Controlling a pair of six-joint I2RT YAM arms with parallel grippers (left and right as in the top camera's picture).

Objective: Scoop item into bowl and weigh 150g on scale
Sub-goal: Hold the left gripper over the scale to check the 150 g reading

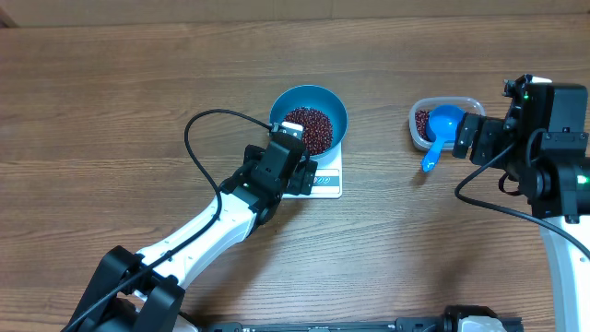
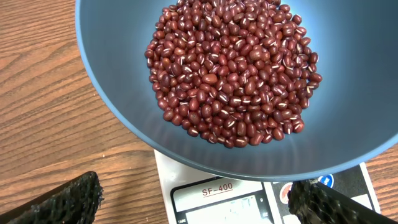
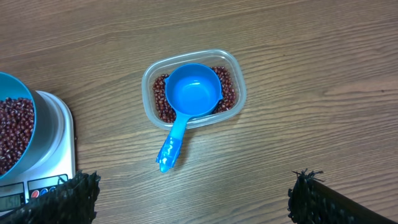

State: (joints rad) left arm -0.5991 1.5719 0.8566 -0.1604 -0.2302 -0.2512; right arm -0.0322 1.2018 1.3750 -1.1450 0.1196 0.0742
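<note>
The left arm [image 1: 212, 226] rises from the lower left corner of the tabletop [image 1: 138, 83] and stretches on a diagonal up and to the right, its white link low over the wood and a black cable looping above it. Its black wrist ends at the front left corner of the scale [image 1: 327, 183] and points at the bowl [image 1: 337, 115]. The left jaws are spread wide with nothing between them; in the left wrist view the two dark fingertips [image 2: 68, 199] stand at the bottom corners, apart from the bowl. The teal bowl sits on the white scale and covers most of it, leaving only the front strip with the display panel showing. The beans [image 1: 311, 127] lie in a loose maroon heap in the bottom of the bowl. The panel reads SF-400, but the digits on the display are too blurred to make out.

Farther right, well apart from the scale, stands a clear plastic tub [image 1: 472, 101] holding more beans [image 1: 422, 122]. A blue scoop [image 1: 444, 122] rests in it, cup up and empty, its handle reaching over the tub's rim toward the tabletop. The right arm [image 1: 553, 138] comes in from the right edge, its wrist turned left toward the tub. The right jaws hang released, wide and empty, clear of the scoop.
</note>
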